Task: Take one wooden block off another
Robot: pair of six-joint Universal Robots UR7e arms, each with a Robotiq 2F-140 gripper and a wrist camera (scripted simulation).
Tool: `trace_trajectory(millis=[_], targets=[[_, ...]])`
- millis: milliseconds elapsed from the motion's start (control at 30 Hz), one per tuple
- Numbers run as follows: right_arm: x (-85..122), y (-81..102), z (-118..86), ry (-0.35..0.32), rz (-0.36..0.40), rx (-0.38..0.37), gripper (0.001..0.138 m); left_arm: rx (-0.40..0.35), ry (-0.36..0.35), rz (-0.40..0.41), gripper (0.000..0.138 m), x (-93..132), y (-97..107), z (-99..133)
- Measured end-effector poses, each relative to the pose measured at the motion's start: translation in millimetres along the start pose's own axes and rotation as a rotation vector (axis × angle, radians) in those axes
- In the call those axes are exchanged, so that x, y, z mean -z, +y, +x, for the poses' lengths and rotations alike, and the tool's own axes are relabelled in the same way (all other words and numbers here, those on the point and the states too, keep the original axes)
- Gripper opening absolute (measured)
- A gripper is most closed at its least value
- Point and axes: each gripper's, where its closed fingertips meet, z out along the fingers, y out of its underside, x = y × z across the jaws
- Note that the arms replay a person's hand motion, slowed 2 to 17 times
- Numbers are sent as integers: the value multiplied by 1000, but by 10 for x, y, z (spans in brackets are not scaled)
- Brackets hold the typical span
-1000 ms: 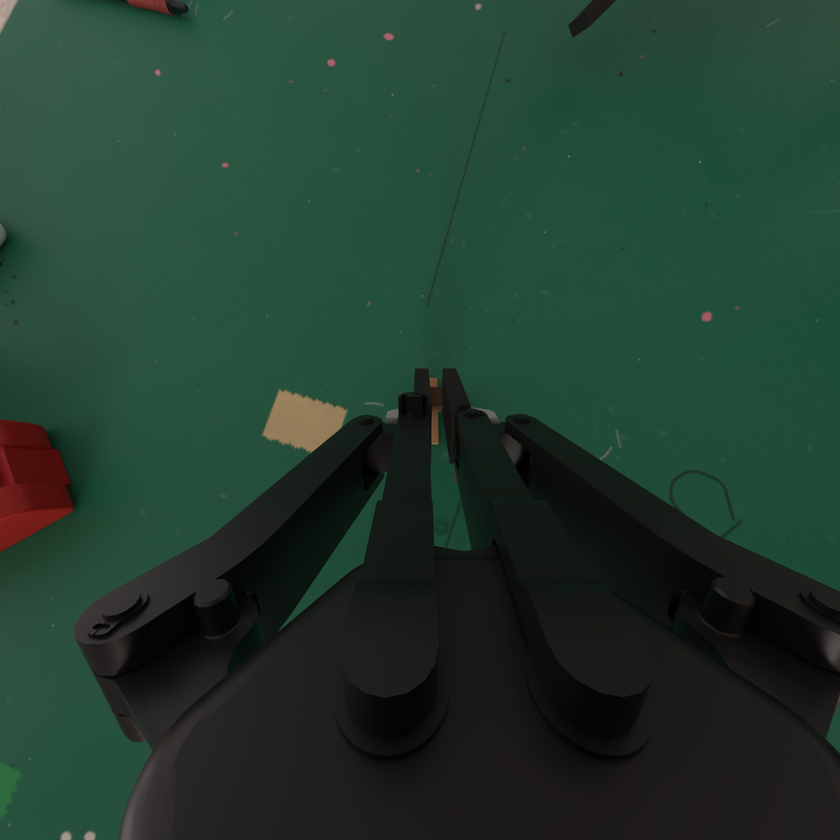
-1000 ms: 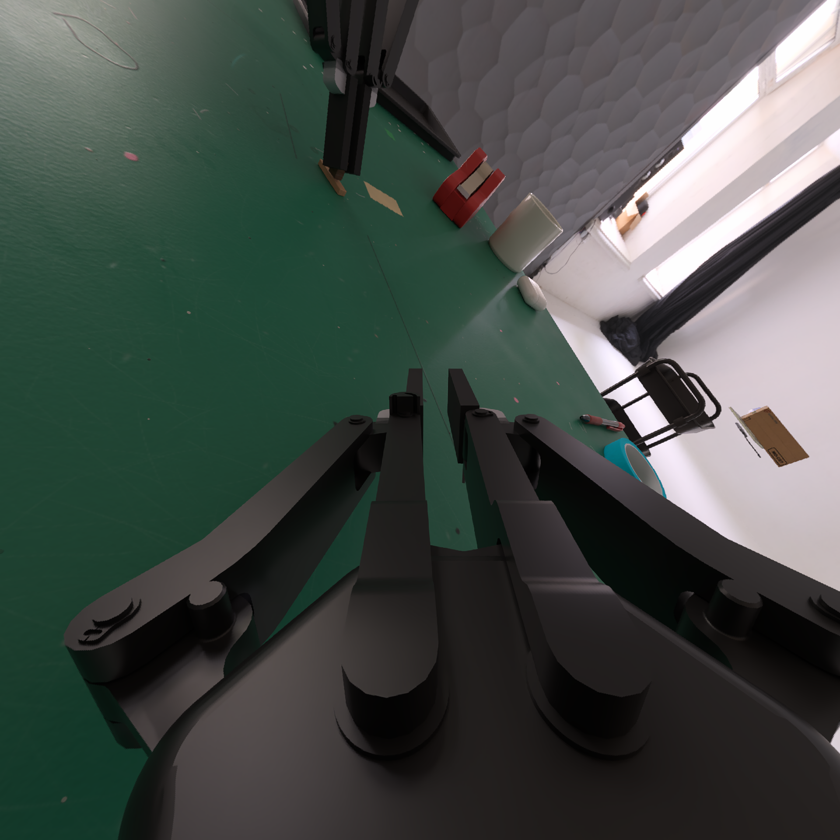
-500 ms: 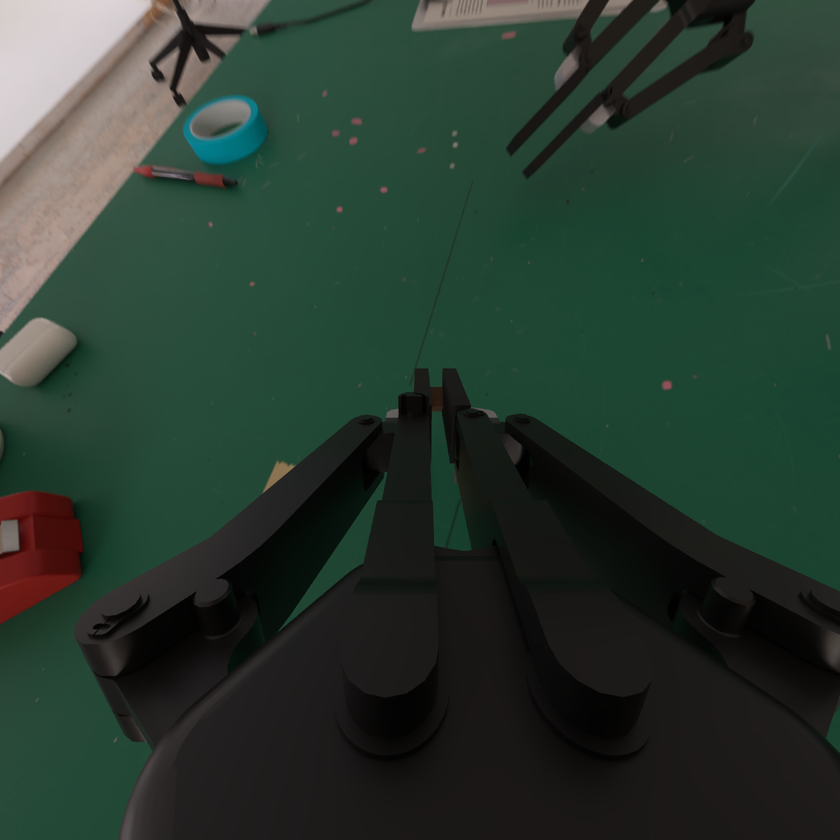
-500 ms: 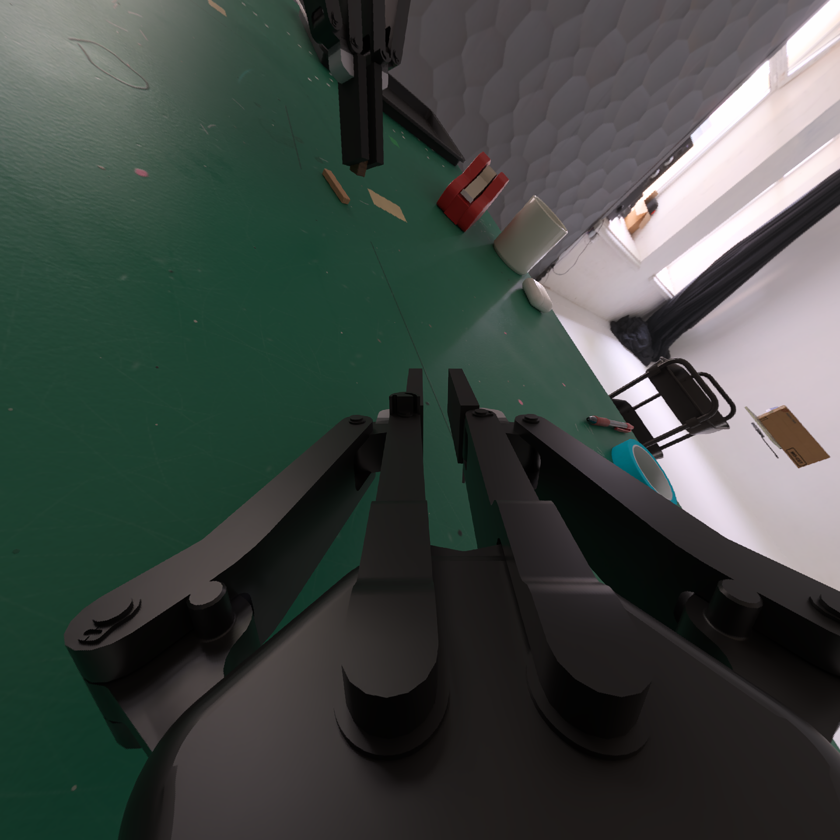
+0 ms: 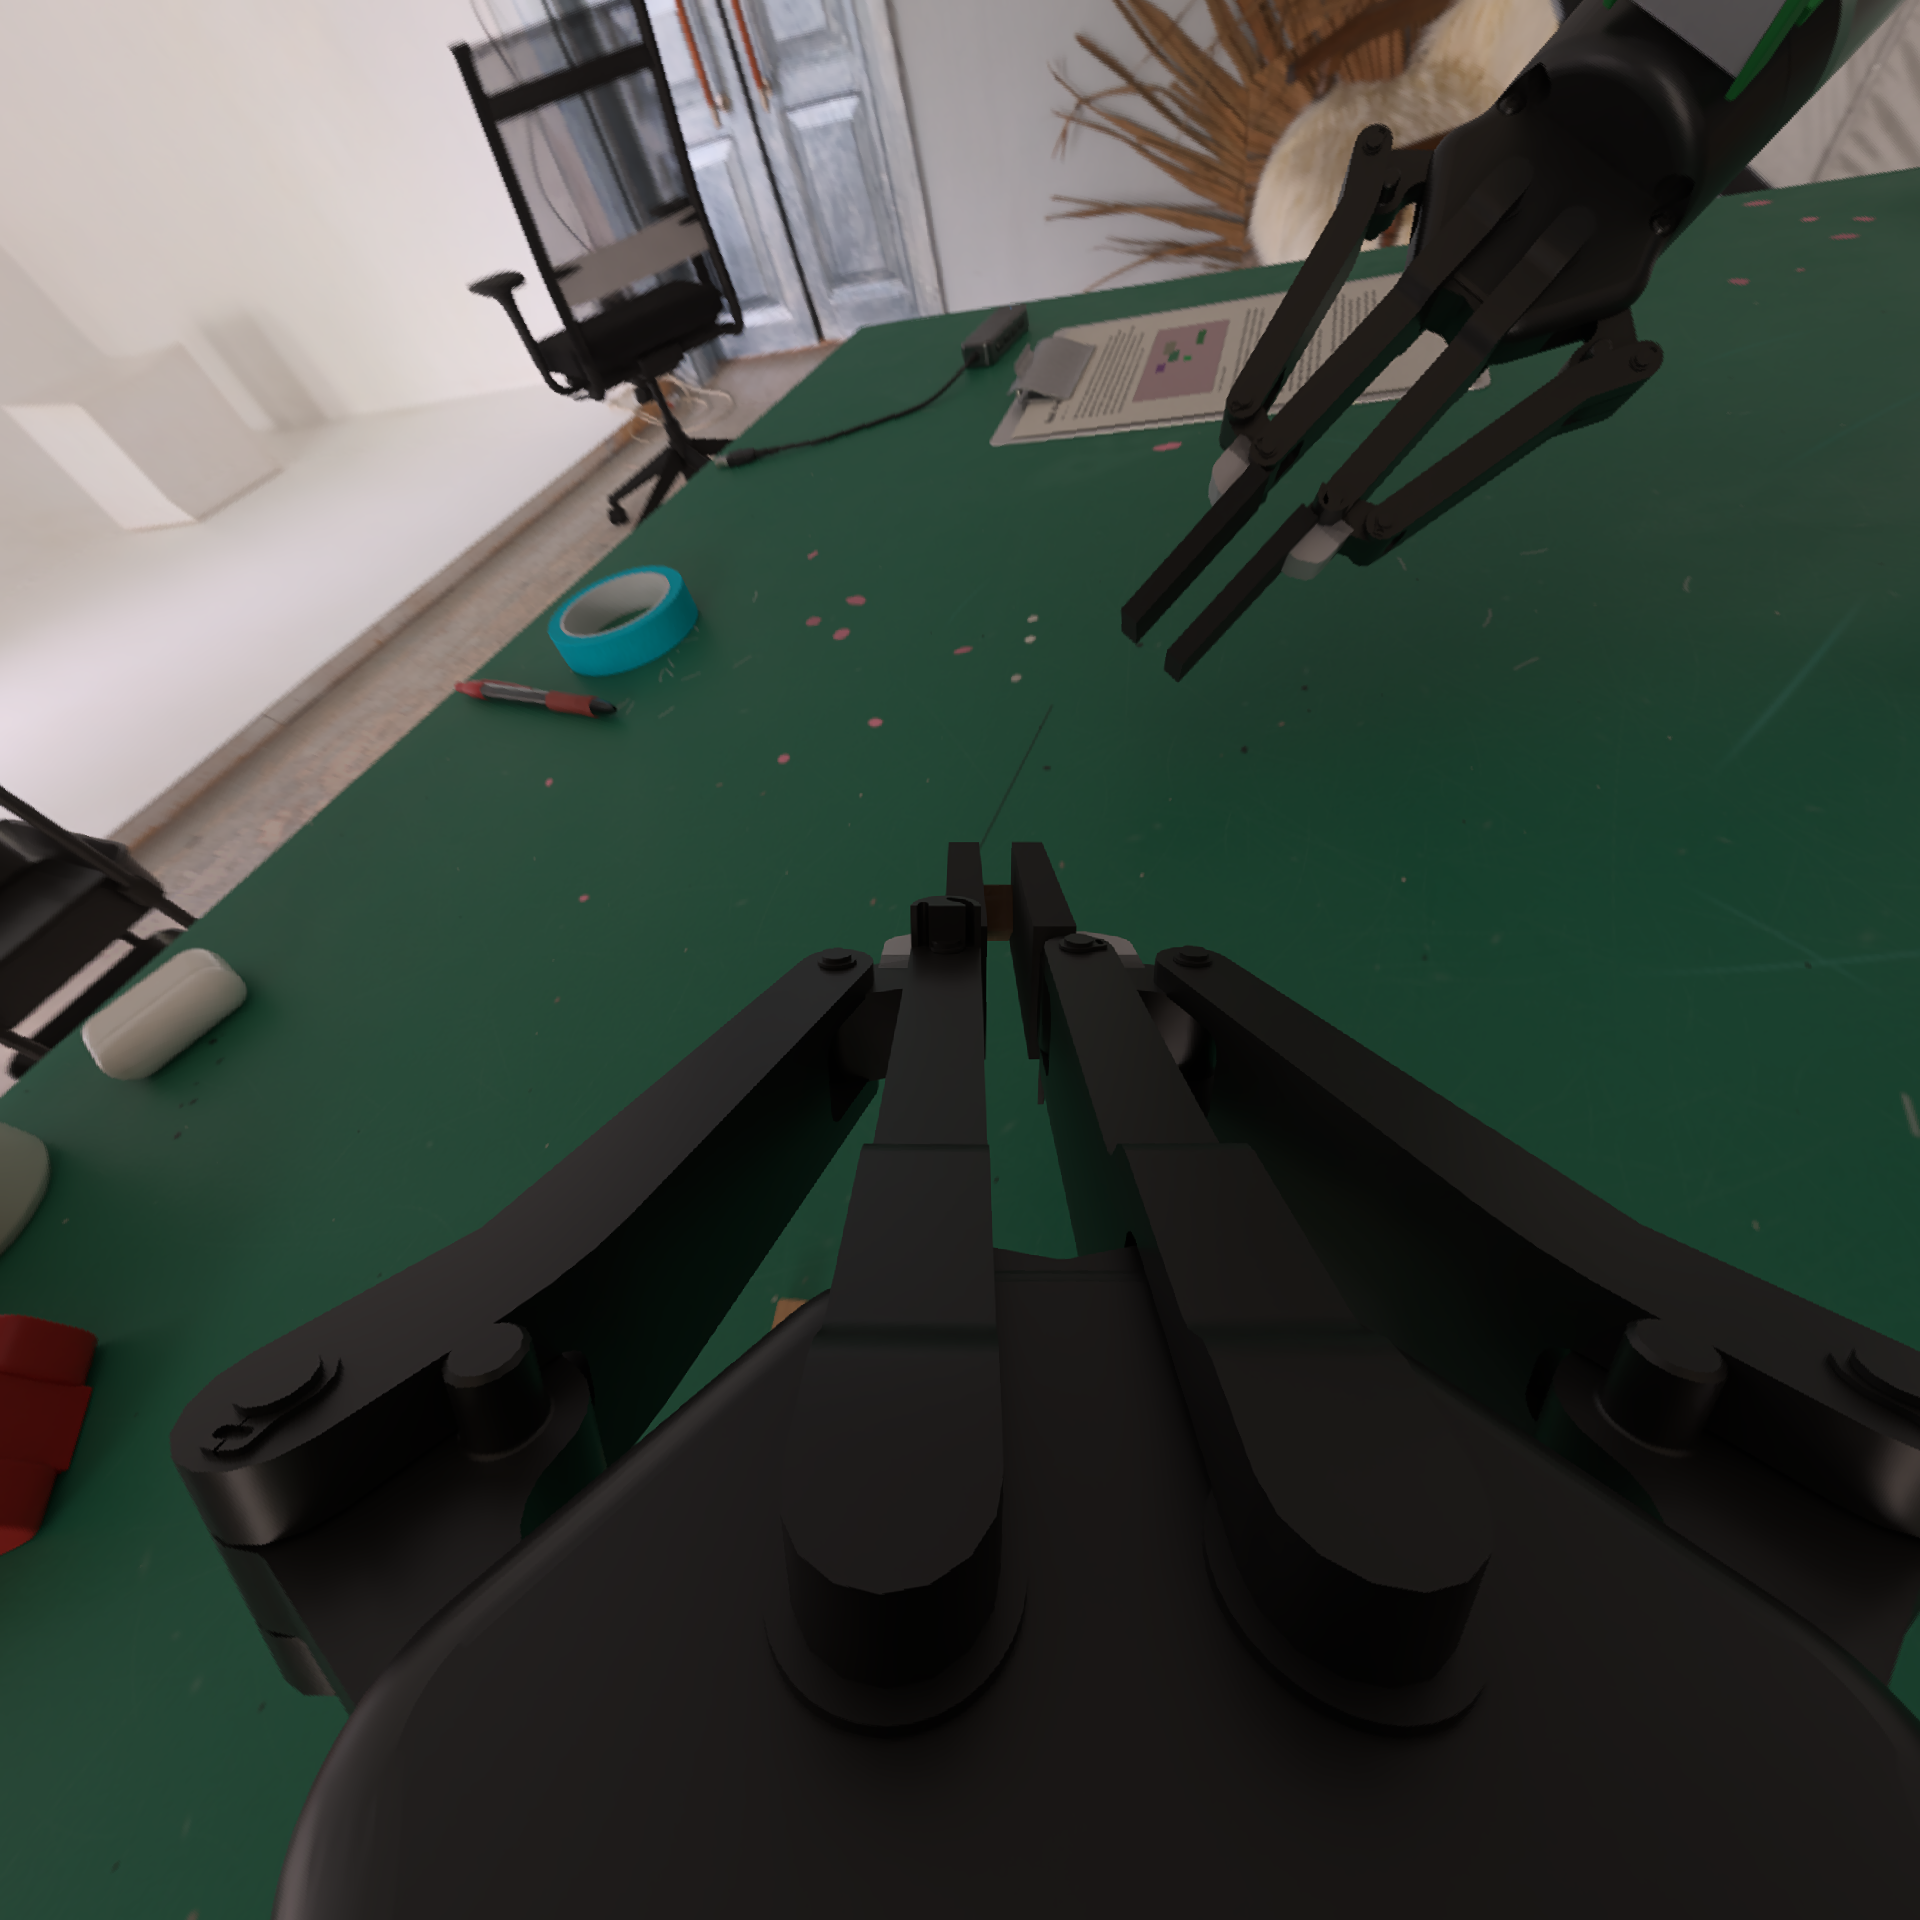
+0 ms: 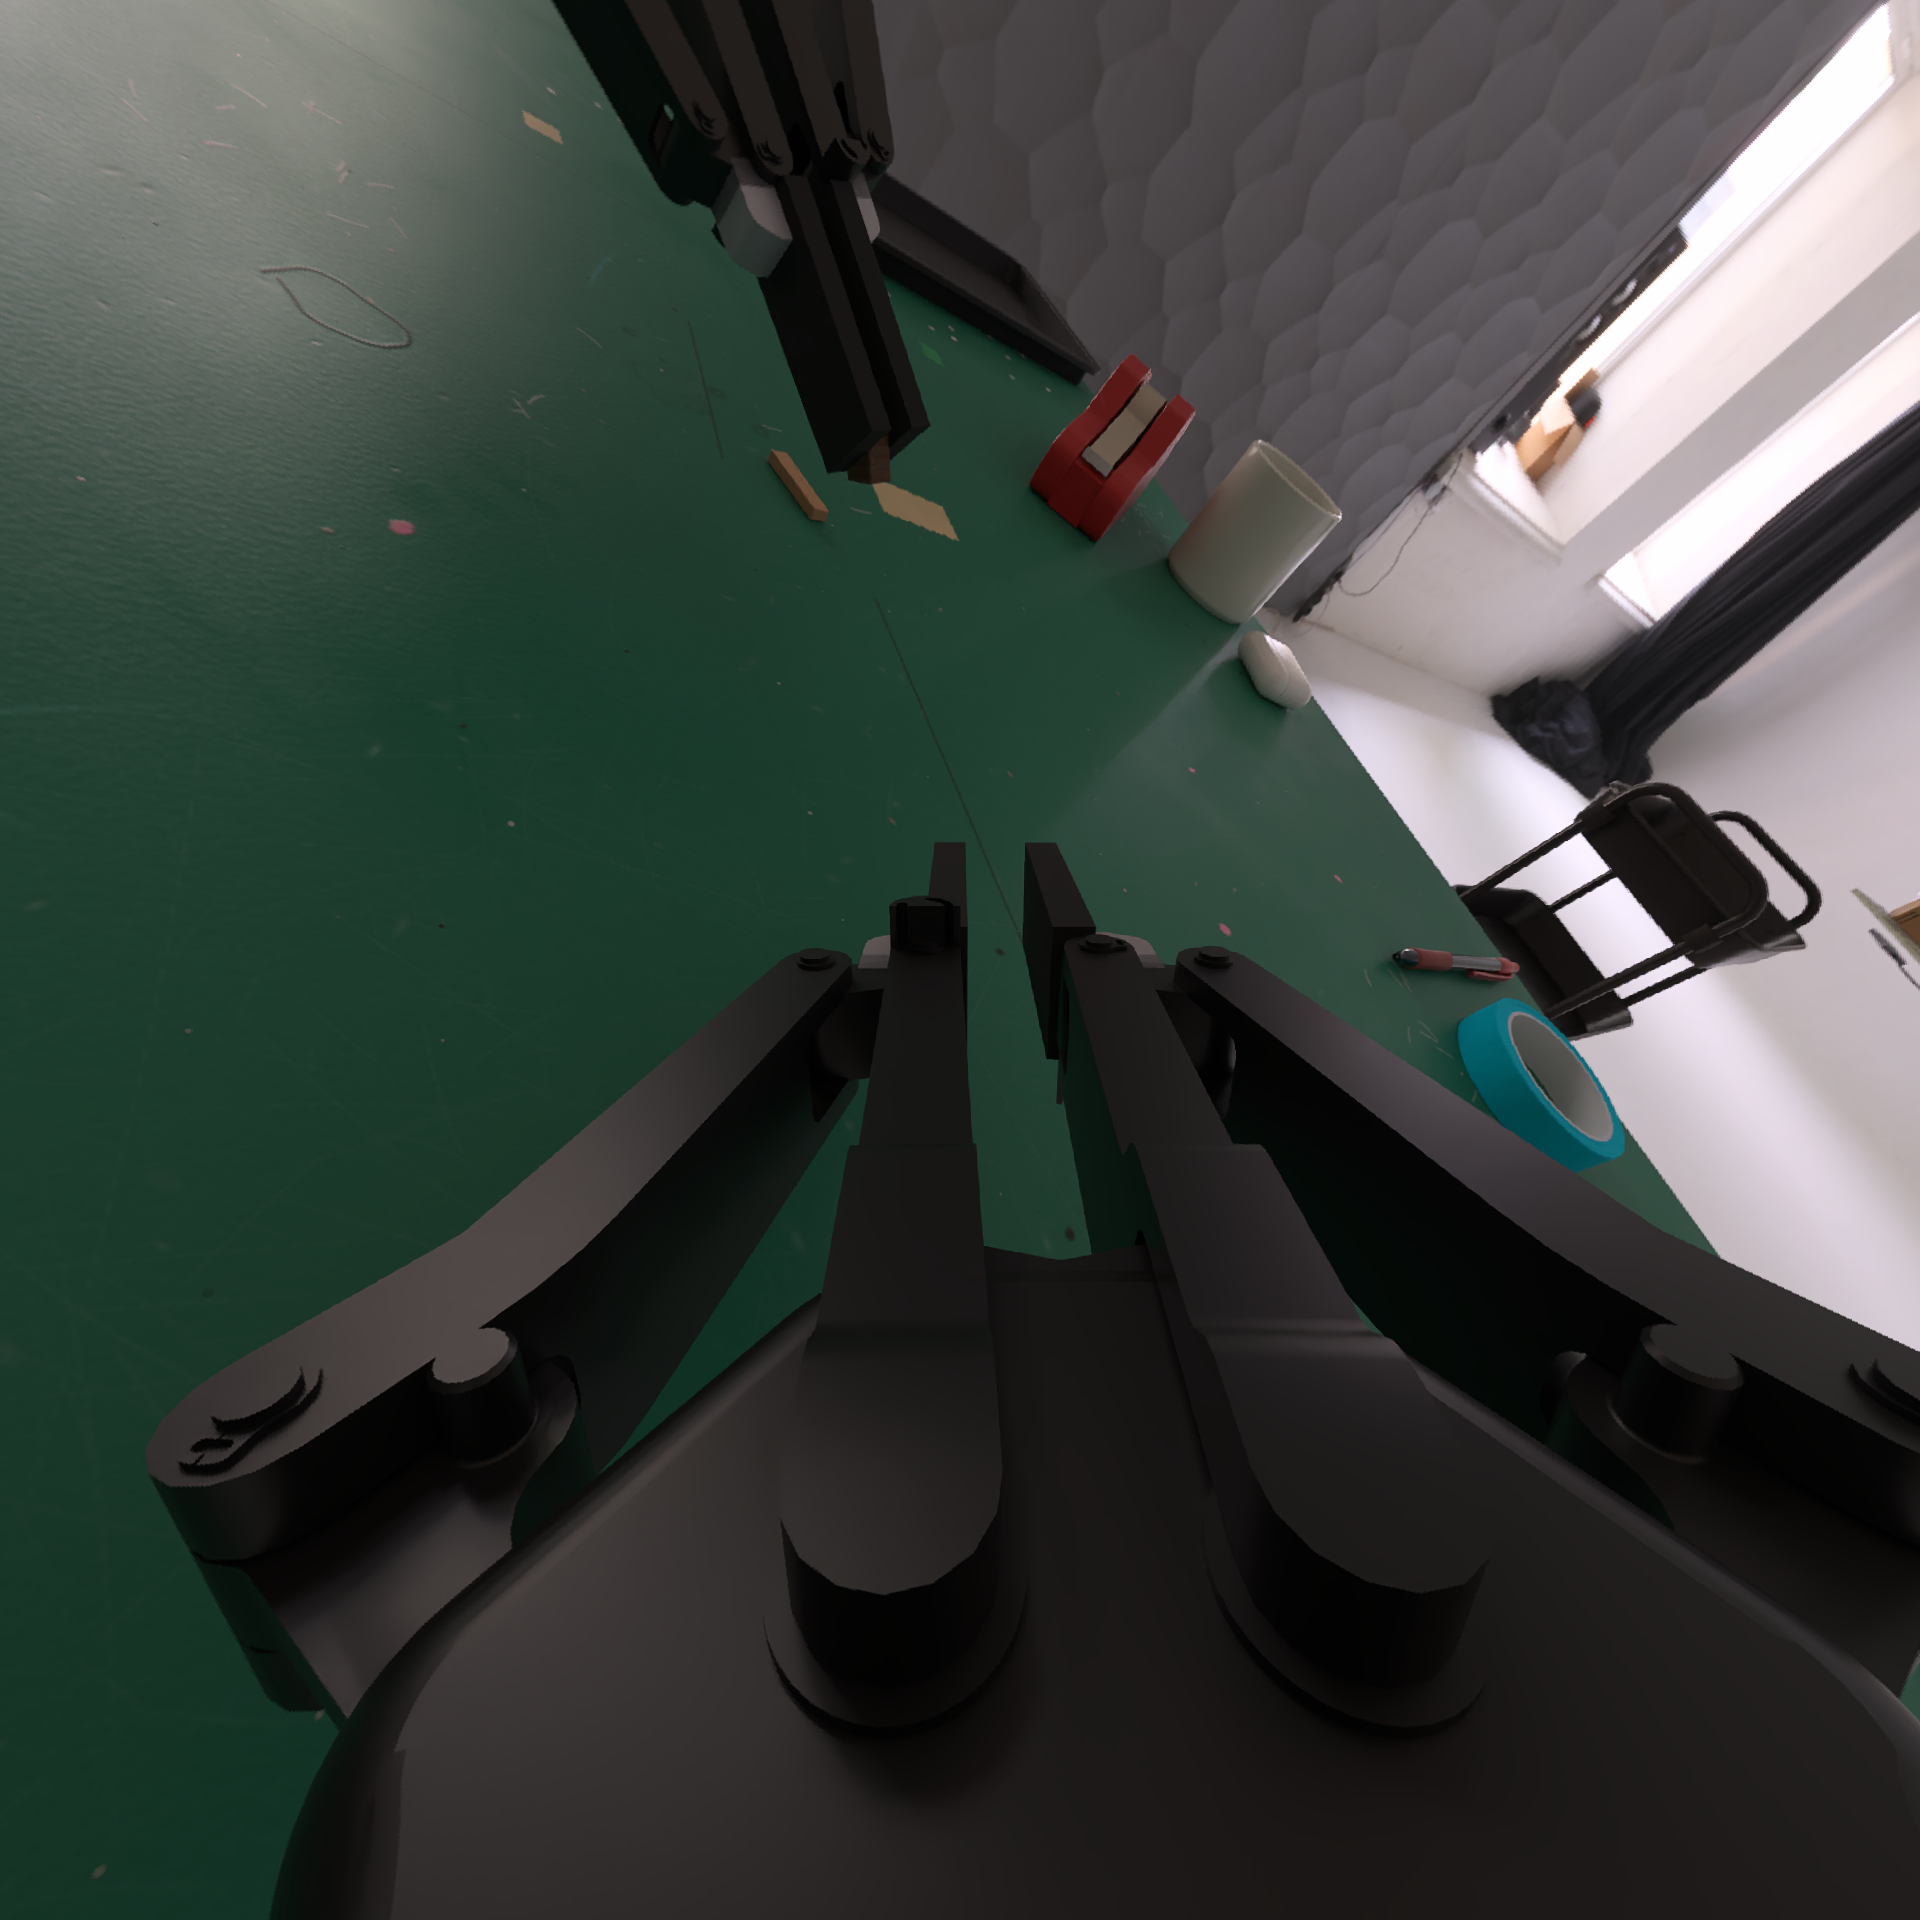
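My left gripper (image 5: 995, 868) is shut on a small wooden block (image 5: 1000, 914), of which only a sliver shows between the fingers. In the right wrist view the left gripper (image 6: 878, 457) holds that block (image 6: 871, 473) just above the green table. A second wooden block (image 6: 798, 484) lies flat on the table beside it, apart from the held one. My right gripper (image 6: 994, 873) is empty with its fingers nearly together, hovering above the table far from both blocks. It also shows in the left wrist view (image 5: 1158, 649).
A tan tape scrap (image 6: 914, 511), red tape dispenser (image 6: 1112, 447) and white cup (image 6: 1252, 540) sit near the blocks. A teal tape roll (image 5: 621, 620), red pen (image 5: 535, 696) and white case (image 5: 164, 1013) lie along the table edge. A clipboard (image 5: 1164, 379) is far back.
My left gripper has risen and tilted up with one wooden block in it. The other block stays lying on the table. The right arm has shifted only slightly.
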Motion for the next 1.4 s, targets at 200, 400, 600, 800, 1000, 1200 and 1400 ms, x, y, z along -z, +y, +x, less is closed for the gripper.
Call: trace_trajectory(millis=[200, 400, 600, 800, 1000, 1200, 1400], targets=[[52, -45, -26, -34, -29, -28, 15, -12, -113, 54, 8, -131, -208, 205], [106, -74, -96, -79, -60, -72, 15, -5, -209, 107, 8, -246, -383, 413], [160, -95, -178, -115, -89, -125, 15, -15, -310, 144, 8, -340, -506, 577], [211, -108, -275, -149, -115, -180, 15, -7, -378, 176, 8, -420, -602, 720], [263, -123, -366, -182, -134, -233, 15, 11, -403, 223, 8, -483, -710, 866], [313, -136, -436, -211, -148, -291, 15, 13, -433, 246, 8, -521, -772, 951], [353, -148, -490, -240, -154, -357, 15, -15, -480, 242, 8, -541, -800, 991]])
